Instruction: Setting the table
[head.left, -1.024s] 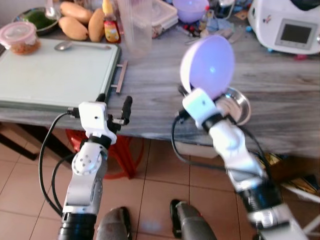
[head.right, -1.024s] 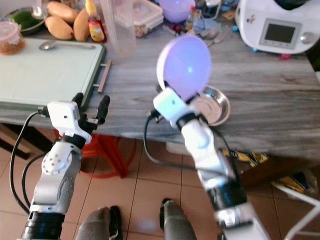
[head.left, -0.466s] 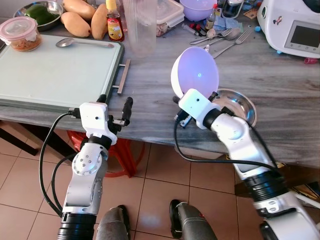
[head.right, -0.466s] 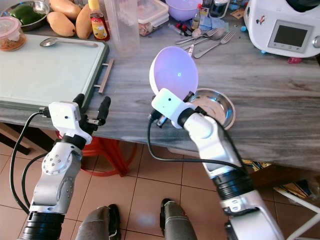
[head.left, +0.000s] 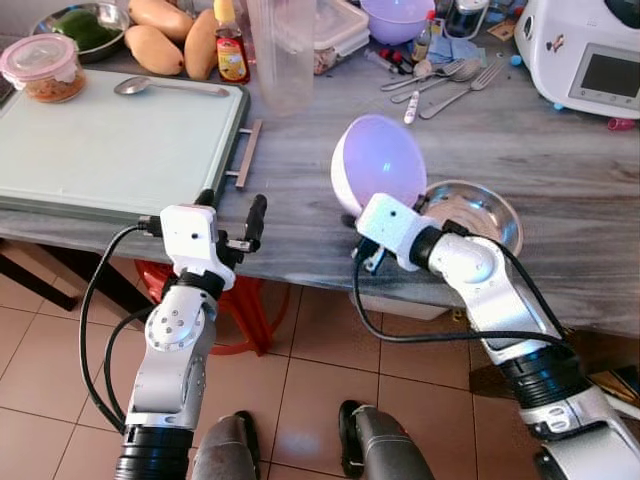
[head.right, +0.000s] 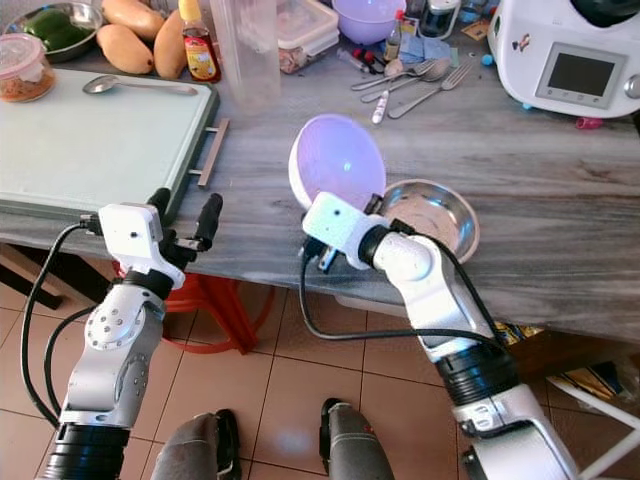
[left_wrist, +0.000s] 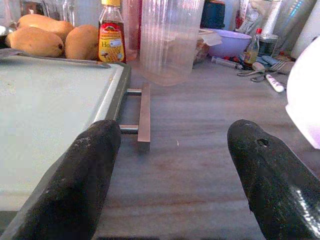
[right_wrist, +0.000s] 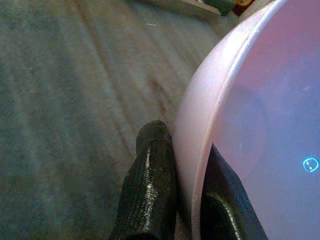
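A pale purple bowl is tilted on its side low over the grey wooden table, close beside a small steel bowl. My right gripper is shut on the purple bowl's rim, one black finger outside and the other inside. My left gripper hangs open at the table's front edge, in front of the handle of a pale green tray. Nothing is between its fingers.
A spoon lies on the tray's far side. Behind stand a clear plastic jug, a sauce bottle, mangoes, a lidded food tub, loose cutlery and a white appliance. Tiled floor lies below.
My right arm has brought the purple bowl down and toward the table, from held high to just beside the steel bowl. The left arm has stayed put.
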